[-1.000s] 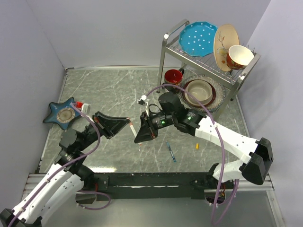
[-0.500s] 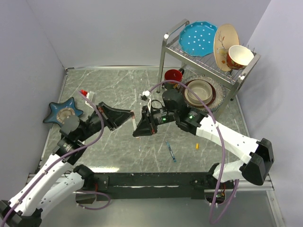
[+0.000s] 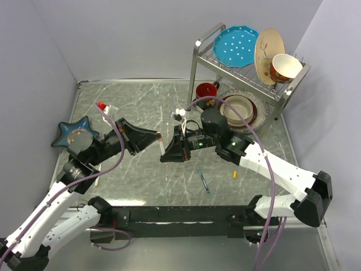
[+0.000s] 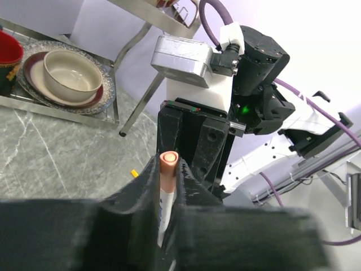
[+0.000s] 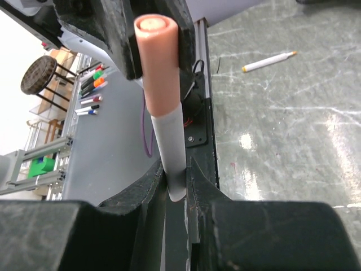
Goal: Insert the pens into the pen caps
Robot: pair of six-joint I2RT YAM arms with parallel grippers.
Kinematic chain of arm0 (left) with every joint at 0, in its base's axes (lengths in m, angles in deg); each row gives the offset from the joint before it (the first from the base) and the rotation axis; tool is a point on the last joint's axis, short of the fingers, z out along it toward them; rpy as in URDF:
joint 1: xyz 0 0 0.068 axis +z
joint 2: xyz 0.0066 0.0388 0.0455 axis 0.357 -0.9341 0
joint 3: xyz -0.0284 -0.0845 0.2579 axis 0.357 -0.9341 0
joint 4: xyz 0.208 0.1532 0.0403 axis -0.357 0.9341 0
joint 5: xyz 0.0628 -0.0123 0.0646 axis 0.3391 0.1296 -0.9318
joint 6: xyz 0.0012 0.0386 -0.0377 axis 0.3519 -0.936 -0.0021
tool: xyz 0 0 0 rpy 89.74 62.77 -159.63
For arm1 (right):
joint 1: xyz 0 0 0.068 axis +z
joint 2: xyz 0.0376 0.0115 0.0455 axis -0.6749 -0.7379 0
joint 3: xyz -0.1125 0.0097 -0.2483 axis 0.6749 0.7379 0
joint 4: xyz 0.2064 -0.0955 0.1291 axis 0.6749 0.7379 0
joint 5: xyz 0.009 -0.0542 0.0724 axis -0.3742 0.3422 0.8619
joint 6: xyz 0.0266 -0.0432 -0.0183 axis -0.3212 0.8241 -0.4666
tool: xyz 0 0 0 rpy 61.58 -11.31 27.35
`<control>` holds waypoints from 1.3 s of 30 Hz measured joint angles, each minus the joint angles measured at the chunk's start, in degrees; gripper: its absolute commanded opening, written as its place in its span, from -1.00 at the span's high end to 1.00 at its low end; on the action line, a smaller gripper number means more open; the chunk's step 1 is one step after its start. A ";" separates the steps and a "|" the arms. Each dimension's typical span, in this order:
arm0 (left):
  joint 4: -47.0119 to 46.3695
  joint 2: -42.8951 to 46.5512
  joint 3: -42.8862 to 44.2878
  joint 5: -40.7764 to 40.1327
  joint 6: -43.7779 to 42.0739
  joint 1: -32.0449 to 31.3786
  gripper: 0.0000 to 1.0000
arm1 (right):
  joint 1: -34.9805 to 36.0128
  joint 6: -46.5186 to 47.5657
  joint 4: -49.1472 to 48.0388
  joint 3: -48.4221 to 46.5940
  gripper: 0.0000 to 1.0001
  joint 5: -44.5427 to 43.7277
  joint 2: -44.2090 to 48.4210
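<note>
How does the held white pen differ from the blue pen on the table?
The white pen is white with an orange cap; the blue pen is blue-teal. The left end effector and right end effector grip the white pen in the air; the blue pen lies flat on the table, untouched. Both are slim.

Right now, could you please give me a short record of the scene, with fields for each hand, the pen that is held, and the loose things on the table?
left hand: fingers on either side of the pen's capped end; grip not clear
right hand: shut on the white barrel
held pen: white, off the table, between the two hands
cap: orange, on the held pen
blue pen: lies loose on the table
yellow cap: loose, right of the blue pen, apart from it
</note>
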 measured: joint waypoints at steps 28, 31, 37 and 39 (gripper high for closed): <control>20.57 -4.31 24.55 -0.33 -12.39 -2.84 -0.69 | 1.57 2.23 -4.31 -0.83 1.00 -6.23 7.43; 19.30 -6.86 25.29 -0.20 -12.46 -2.84 -0.68 | 3.39 2.29 -3.37 -0.37 1.00 -6.69 8.35; 18.14 -10.73 24.98 1.49 -12.37 -2.82 -0.61 | 4.70 2.38 -1.99 -0.37 1.00 -7.65 8.41; 17.92 -10.99 24.92 1.88 -12.39 -2.82 -0.59 | 4.92 2.43 -1.64 -0.37 1.00 -8.13 8.41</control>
